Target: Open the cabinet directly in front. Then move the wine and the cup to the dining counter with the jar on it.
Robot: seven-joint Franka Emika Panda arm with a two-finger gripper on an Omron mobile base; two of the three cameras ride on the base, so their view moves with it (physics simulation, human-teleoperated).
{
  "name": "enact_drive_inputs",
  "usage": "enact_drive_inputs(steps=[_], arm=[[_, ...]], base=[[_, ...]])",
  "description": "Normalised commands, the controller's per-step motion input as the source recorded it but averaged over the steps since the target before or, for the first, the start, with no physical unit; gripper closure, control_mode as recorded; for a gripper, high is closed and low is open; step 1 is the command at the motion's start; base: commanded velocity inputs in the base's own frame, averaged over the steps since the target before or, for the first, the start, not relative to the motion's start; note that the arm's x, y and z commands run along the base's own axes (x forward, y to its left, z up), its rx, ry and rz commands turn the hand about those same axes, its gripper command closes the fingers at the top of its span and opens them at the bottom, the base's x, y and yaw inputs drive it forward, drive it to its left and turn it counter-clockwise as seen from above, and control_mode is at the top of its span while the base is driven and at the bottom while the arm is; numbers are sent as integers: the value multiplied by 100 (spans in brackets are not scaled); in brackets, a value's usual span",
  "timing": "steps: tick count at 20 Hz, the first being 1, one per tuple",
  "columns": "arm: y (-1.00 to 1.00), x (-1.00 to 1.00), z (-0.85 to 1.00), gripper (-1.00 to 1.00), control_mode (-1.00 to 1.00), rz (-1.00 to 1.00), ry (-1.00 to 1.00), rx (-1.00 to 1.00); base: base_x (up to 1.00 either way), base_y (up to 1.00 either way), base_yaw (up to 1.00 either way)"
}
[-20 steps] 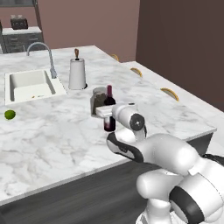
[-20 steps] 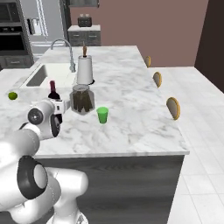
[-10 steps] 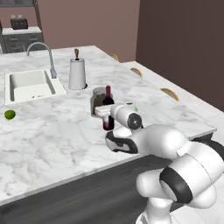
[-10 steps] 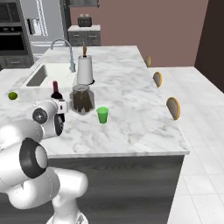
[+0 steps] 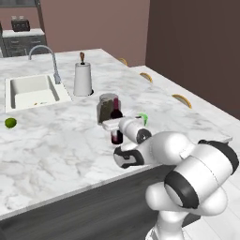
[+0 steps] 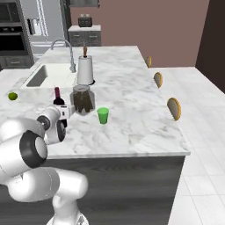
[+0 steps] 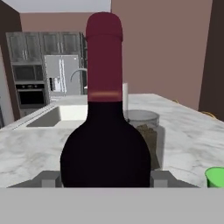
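Left base view: at frame centre the wine bottle (image 5: 116, 123) is held above the dining counter (image 5: 56, 140), just in front of the jar (image 5: 107, 108), with the gripper (image 5: 114, 124) around it. Right base view: the green cup (image 6: 103, 115) stands right of the jar at centre-left. Hand view: the jaws flank the bottle's body, one finger (image 7: 48, 178) on each side, holding it.

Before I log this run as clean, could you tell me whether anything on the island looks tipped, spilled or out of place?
Nothing stands out. The jar, green cup and paper-towel roll all stand upright on the marble island, the wine bottle is held upright above it, and no spill shows. A lime lies loose near the sink.
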Motion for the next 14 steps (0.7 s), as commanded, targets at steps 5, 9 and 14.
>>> enact_drive_inputs(steps=[5, 9, 14], arm=[[0, 16, -7, 100, -100, 0, -1, 0], [0, 23, -4, 100, -100, 0, 0, 0], [0, 21, -9, 100, -100, 0, -1, 0]], base=[[0, 0, 0], [0, 0, 0], [0, 0, 0]])
